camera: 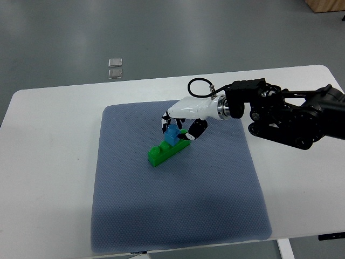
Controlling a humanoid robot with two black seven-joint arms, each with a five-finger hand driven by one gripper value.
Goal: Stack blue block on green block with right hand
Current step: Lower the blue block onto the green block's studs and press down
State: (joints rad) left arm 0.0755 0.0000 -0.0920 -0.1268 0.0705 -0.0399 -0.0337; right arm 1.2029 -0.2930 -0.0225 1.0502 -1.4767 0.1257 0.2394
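The blue block was gripped by the curled fingers of the right hand and rested on the green block, which lay on a grey mat over the white bench.

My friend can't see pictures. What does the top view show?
The robot's right hand holds a small blue block on top of a long green block. Both sit on a blue-grey mat on a white table. The left hand is out of view.
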